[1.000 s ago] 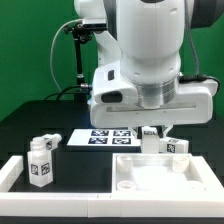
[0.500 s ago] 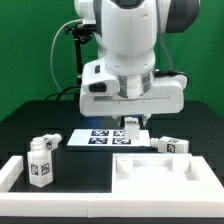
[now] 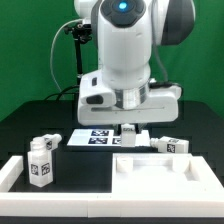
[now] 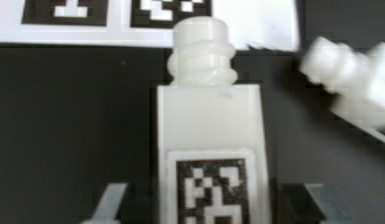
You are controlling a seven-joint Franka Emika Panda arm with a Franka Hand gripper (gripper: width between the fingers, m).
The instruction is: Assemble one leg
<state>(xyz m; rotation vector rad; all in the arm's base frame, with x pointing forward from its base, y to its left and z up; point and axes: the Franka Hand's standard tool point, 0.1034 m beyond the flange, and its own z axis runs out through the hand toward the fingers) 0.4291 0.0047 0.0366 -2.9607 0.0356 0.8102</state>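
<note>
Currently the claw [image 4: 207, 200] is clamped on one leg [image 4: 210, 130], held just above the marker board [image 3: 105, 138], behind the white tray piece [image 3: 165, 172]; pickup looks done, carrying it over and seating it in the tray remain

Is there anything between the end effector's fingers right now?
Yes: a leg lies between the fingers of the end effector, tag face up, threaded tip pointing toward the marker board. The wrist view shows it; the fingers are gripping it.

Marker board [image 3: 103, 137] flat on black table [image 3: 60, 125]; white tray-like piece [image 3: 160, 170], apparently unoccupied.
</note>
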